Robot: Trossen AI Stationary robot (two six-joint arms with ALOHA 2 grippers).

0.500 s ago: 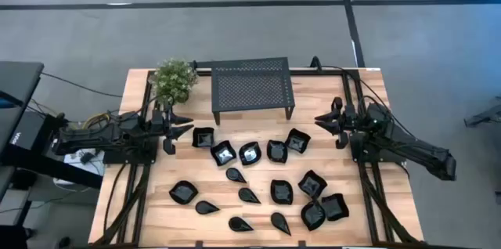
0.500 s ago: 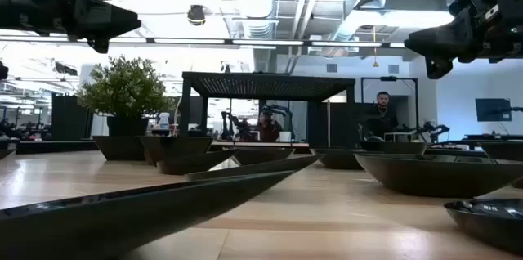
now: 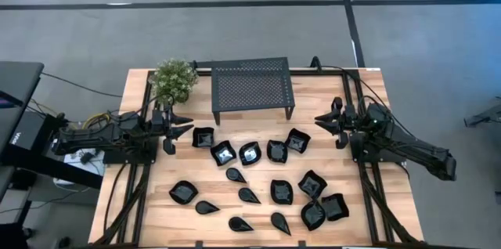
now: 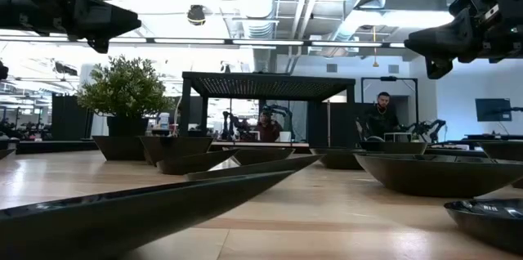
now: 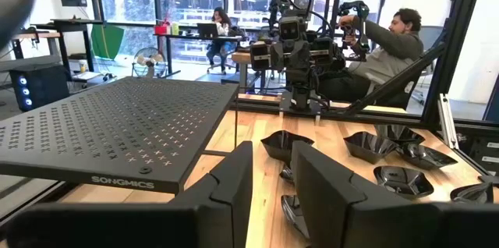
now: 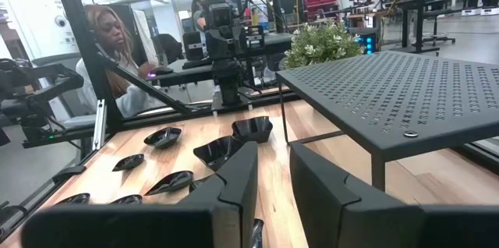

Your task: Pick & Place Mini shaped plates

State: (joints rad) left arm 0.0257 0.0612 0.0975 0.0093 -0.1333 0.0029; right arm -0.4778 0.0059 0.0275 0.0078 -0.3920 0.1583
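While both arms hover at their own sides of the counter and carry nothing, the step in hand looks like the first reach for a dish, so choosing the approach matters most. The black metal stand sits at the back middle, with a small potted plant just beside its left end; any reach should stay in front of both. The mini plates lie scattered across the middle and front of the counter, none on the stand, several touching or overlapping in the right front cluster.

The left gripper hangs near the squarish plate at the left end of the back row, its jaws parted with a clear gap in its wrist view. The right gripper hangs near the squarish plate at the right end of that row, its jaws likewise apart.

I judge each arm should take its nearest lone plate first, come down over one raised rim, and pinch that rim rather than the glossy floor, which would likely slip. Leave the crowded cluster until neighbours are gone.
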